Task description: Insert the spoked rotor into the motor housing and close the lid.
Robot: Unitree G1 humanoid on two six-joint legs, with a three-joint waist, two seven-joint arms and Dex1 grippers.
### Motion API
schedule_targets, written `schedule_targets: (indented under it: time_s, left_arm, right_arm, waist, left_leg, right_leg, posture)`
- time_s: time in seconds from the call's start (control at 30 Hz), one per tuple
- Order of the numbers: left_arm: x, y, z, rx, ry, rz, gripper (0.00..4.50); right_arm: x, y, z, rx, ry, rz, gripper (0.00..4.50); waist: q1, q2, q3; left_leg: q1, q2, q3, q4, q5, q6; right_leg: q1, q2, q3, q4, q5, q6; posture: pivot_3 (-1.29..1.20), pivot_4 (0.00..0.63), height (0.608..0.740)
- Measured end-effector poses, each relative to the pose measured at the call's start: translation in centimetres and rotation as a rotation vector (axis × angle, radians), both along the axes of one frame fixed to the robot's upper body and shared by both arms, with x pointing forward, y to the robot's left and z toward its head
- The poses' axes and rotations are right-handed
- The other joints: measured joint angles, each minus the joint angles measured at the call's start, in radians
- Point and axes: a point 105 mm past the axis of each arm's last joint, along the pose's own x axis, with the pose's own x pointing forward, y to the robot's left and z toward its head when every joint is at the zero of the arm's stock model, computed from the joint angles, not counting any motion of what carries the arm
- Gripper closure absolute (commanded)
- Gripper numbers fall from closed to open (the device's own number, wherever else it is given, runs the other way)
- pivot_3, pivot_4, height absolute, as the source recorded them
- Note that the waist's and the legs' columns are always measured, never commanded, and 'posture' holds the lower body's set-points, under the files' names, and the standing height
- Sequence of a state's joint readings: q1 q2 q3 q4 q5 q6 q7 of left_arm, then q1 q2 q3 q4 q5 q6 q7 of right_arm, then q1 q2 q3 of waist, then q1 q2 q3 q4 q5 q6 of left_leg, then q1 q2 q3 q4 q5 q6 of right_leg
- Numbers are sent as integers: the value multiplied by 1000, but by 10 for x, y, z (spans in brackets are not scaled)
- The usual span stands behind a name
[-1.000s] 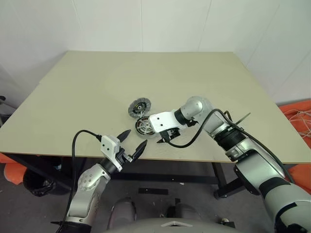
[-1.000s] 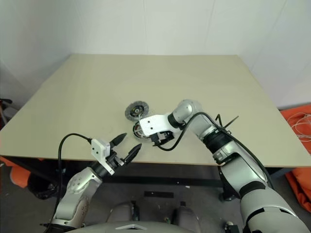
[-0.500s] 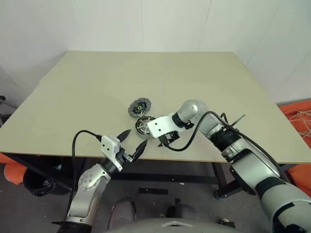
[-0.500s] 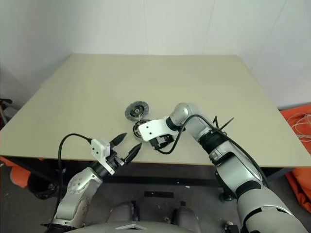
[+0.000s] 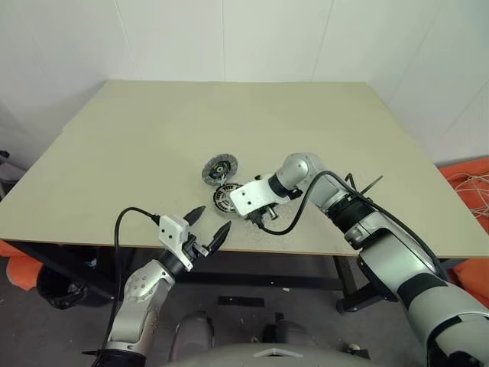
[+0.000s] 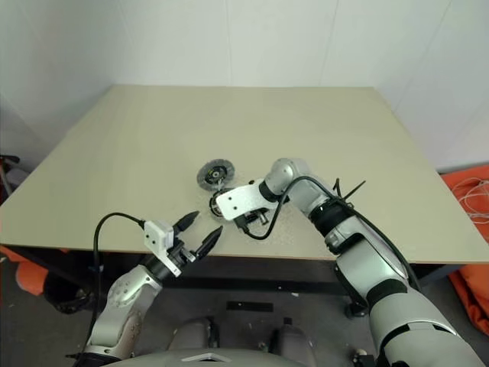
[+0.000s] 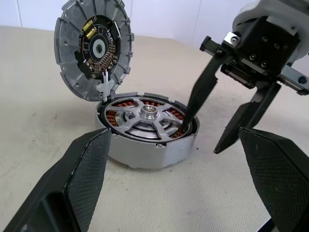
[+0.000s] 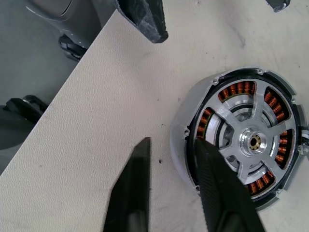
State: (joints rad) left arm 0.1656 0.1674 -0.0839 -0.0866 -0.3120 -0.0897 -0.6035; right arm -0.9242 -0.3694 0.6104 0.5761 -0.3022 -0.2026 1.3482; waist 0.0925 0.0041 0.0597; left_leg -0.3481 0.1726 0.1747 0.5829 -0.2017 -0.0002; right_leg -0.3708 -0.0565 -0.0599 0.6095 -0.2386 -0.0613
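the desk [image 5: 153,138] lies bare toward its far edge and both side edges. near the front edge, the motor housing [image 7: 147,130], the lid [image 7: 94,48] and the right pincer [image 7: 224,128] crowd together.

My fingers [image 7: 82,179] are black with a fine cross-hatched texture on the pads. The motor housing [image 7: 149,133] has a pale silver-grey wall, and copper-orange windings show between bright silver spokes around a shiny hub (the spoked rotor [image 7: 147,117]). The lid [image 7: 94,46] is grey with a ribbed rim, dark openings and small yellow marks. The table [image 5: 153,138] is plain beige.
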Motion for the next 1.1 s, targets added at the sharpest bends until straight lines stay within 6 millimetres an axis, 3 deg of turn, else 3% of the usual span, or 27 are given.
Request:
schedule_targets:
  time_s: [0.07,0.83,1.1]
  left_arm:
    - [0,0,0,0,0,0,0]
    - [0,-1,0,-2,0,-3,0]
    - [-1,-2,-1,-3,2,-10,0]
  right_arm:
    - [0,-1,0,-9,-2,2,4478]
    - [1,-2,-2,-11,-3,-5,4478]
    - [15,-16,0,14,18,-218,4478]
  waist:
    - [0,0,0]
    - [0,0,0]
    - [2,-1,1]
  left_leg:
    - [0,0,0,0,0,1]
    - [0,0,0,3,0,1]
    - [-1,1,0,10,-1,2]
  right_leg:
    - [0,0,0,0,0,0]
    - [0,0,0,1,0,0]
    - [0,0,0,6,0,0]
  posture:
    - [0,0,740]
    - [0,0,740]
    - [0,0,740]
